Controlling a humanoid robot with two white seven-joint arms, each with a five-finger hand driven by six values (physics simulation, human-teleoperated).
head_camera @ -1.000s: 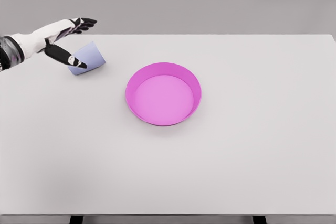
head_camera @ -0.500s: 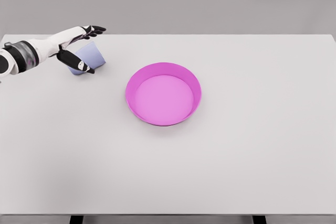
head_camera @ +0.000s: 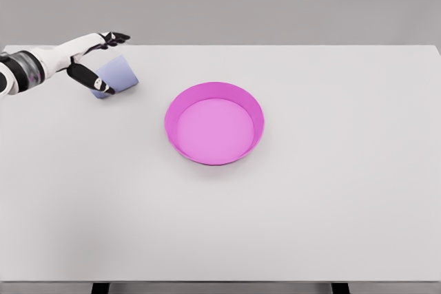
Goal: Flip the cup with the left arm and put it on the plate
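A pale blue cup (head_camera: 117,76) lies tilted on its side at the far left of the white table (head_camera: 220,225). My left hand (head_camera: 103,60) reaches in from the left edge and straddles the cup: its fingers (head_camera: 114,36) stretch out above and behind it, the thumb (head_camera: 91,79) lies across the cup's front left. The fingers are spread and not closed on the cup. A magenta plate (head_camera: 214,122) with a raised rim sits near the table's middle, to the right of the cup. The right arm does not show.
The table's far edge runs just behind the cup and hand. A plain grey wall stands behind the table.
The left hand pulled back a little to the left since half a second ago, after having reached farther right. The cup and plate have stayed put.
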